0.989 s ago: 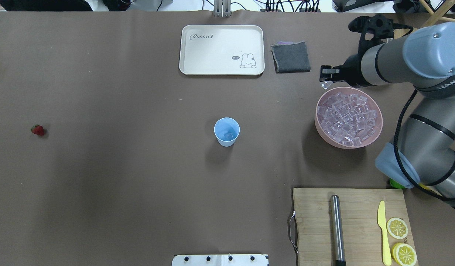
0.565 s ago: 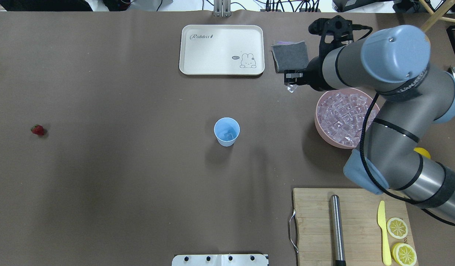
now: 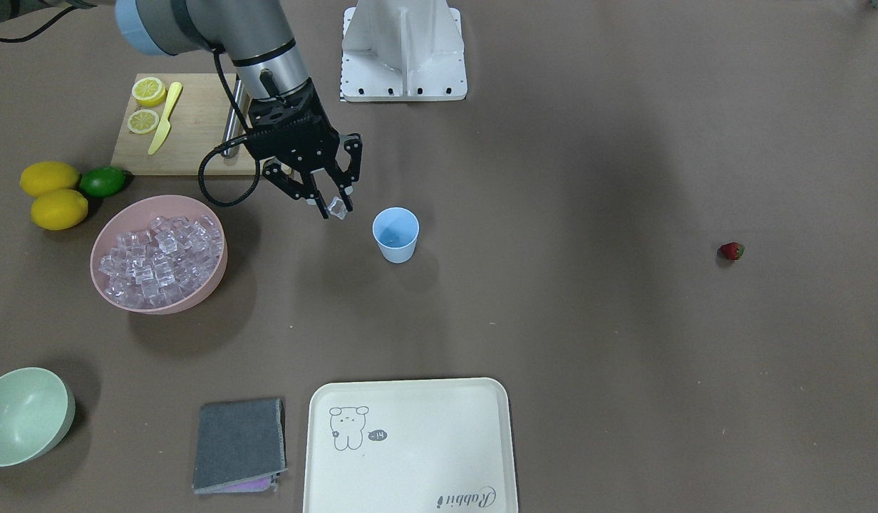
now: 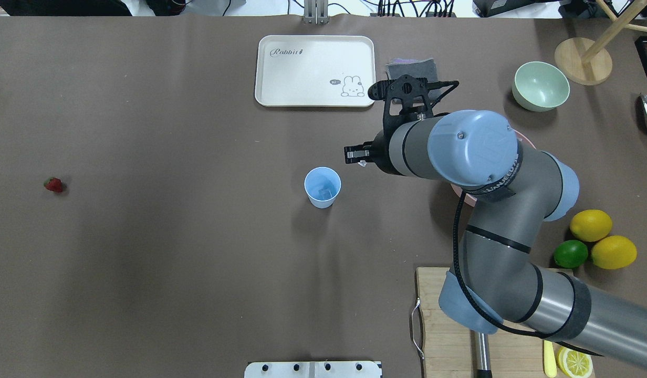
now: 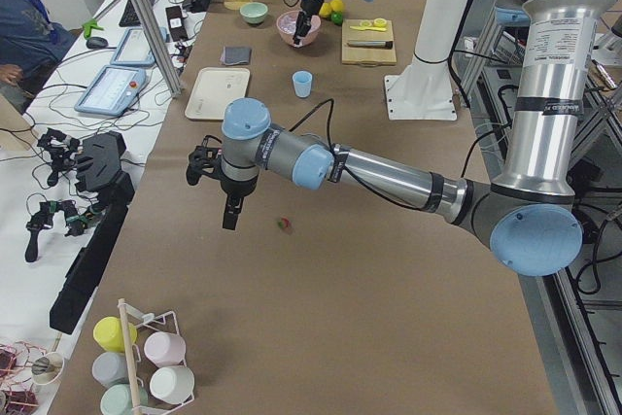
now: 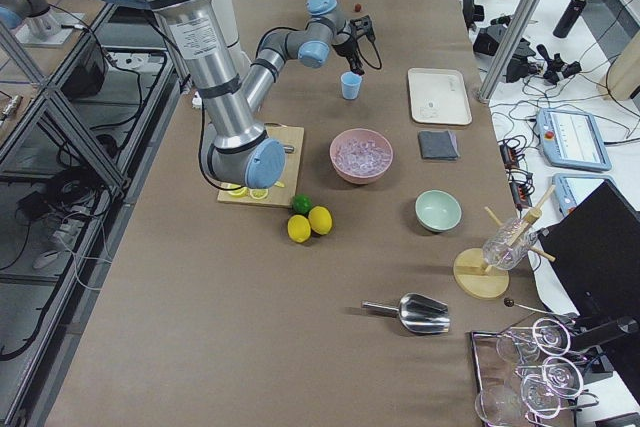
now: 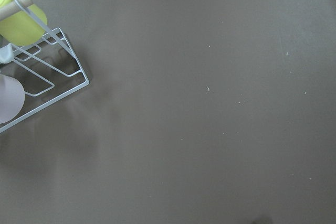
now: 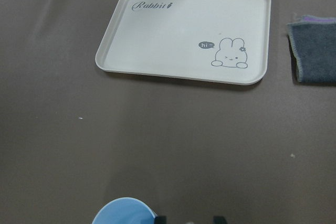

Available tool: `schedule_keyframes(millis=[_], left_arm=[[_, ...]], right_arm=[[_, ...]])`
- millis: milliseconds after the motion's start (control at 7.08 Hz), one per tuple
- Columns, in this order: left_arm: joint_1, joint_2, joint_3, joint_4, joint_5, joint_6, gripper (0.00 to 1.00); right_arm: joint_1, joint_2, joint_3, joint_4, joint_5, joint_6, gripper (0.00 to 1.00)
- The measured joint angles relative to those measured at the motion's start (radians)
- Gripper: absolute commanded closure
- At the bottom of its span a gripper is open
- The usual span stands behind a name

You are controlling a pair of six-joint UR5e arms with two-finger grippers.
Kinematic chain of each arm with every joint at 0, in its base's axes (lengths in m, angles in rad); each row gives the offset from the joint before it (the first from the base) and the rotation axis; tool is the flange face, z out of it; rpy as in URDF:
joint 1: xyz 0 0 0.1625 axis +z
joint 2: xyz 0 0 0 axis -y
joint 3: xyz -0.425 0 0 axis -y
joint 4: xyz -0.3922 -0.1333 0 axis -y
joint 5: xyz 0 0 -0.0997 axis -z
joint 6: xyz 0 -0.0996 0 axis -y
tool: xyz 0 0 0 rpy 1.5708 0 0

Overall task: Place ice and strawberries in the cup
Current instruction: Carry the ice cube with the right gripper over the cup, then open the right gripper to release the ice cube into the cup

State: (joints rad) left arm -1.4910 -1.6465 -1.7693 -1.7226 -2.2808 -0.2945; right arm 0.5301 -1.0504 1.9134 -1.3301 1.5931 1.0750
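Brown tabletop: my right gripper (image 3: 333, 205), pinching an ice cube (image 3: 337, 207), has swung from the bowl (image 3: 168, 305) to just left of the cup (image 3: 395, 234), mid-frame, so release looks close. The strawberry (image 3: 730, 251) sits far right. Left gripper (image 5: 229, 224): can't tell.

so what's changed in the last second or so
The right end effector, shut on an ice cube, has swung from beside the pink bowl across to the cup. It is close beside the cup, not yet over it. The cup, the strawberry and the tray have not moved.
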Motion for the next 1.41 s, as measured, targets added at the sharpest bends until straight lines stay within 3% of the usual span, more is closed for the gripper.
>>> schedule_keyframes(millis=[707,1130,1272,1413], left_arm=[[0.001,0.012,-0.002,-0.002,-0.003,0.0,0.02],[0.001,0.014,-0.001,-0.001,-0.004,0.0,0.02],[0.001,0.014,0.0,0.0,-0.004,0.0,0.02],[0.001,0.014,0.001,0.0,-0.003,0.0,0.02]], right_arm=[[-0.107,0.013,-0.066,0.056,-0.104,-0.015,1.0],[-0.12,0.094,-0.184,0.107,-0.13,-0.034,1.0],[-0.12,0.102,-0.197,0.11,-0.132,-0.04,0.6],[-0.12,0.102,-0.201,0.111,-0.132,-0.051,0.13]])
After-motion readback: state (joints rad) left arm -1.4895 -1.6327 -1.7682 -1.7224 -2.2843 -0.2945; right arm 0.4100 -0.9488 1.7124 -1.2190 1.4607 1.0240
